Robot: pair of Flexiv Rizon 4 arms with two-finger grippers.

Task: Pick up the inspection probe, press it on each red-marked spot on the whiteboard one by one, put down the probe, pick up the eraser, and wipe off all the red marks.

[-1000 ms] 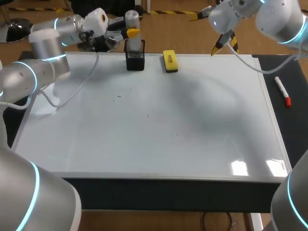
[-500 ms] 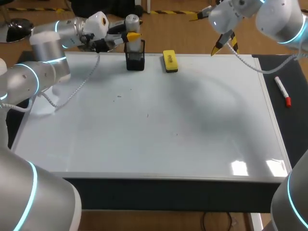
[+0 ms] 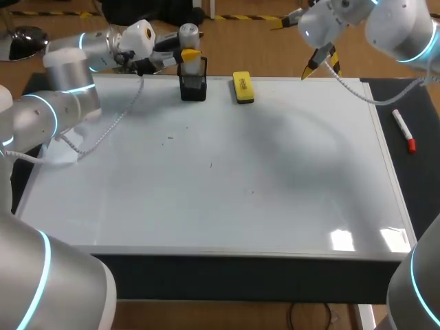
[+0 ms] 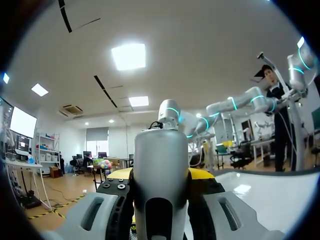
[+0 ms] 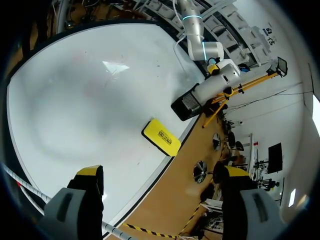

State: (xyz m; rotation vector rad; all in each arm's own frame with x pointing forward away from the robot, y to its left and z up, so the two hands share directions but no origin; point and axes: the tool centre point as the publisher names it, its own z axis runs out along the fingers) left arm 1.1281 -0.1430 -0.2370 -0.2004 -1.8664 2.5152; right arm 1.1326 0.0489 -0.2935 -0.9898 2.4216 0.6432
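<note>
Item, step in hand: putting the probe back down in its holder, after the pressing stage by my judgement. The inspection probe, a grey cylinder, stands upright in a black holder at the upper left of centre, on the far edge of the whiteboard. The left gripper is pinching the probe, its yellow tips set against it from two sides in the wrist view. Next move, as I read it: lower the probe further into the holder, then let it go. Item, red marks: none that I can make out, only a few tiny dark specks near mid-board. Item, yellow eraser: flat on the board, just right of the holder, untouched. Item, right gripper: spread wide, holding nothing, above the far edge at upper right, well apart from the probe. Item, red-capped marker: on the dark strip right of the board. Item, white cable: trails from the left arm across the board's upper left, a possible snag.
</note>
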